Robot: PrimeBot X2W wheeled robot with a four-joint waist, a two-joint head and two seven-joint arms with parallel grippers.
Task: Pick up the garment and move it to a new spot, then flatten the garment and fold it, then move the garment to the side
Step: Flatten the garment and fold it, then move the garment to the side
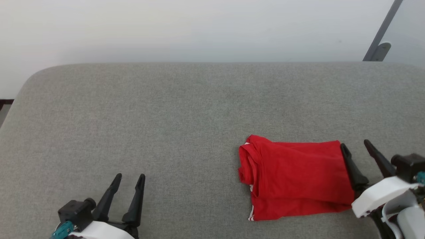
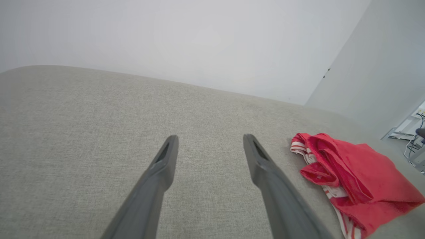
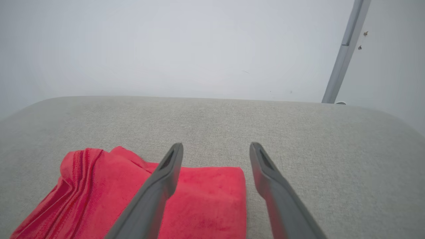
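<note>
The garment [image 1: 295,179] lies folded into a red rectangle on the grey cushion [image 1: 186,109], right of centre, with striped trim peeking out at its left edge. My right gripper [image 1: 357,147] stands open at the garment's right edge, its left finger over the cloth and its right finger beyond it. In the right wrist view the garment [image 3: 199,202] sits under the right gripper's [image 3: 215,149] left finger. My left gripper [image 1: 130,177] rests open at the lower left, well apart from the cloth. The left wrist view has the left gripper [image 2: 210,141] open over bare fabric, with the garment [image 2: 352,179] to its right.
The cushion's far edge meets a pale wall [image 1: 199,30]. A grey metal post [image 1: 382,33] leans at the back right. The cushion's rounded left corner [image 1: 30,83] drops to the floor.
</note>
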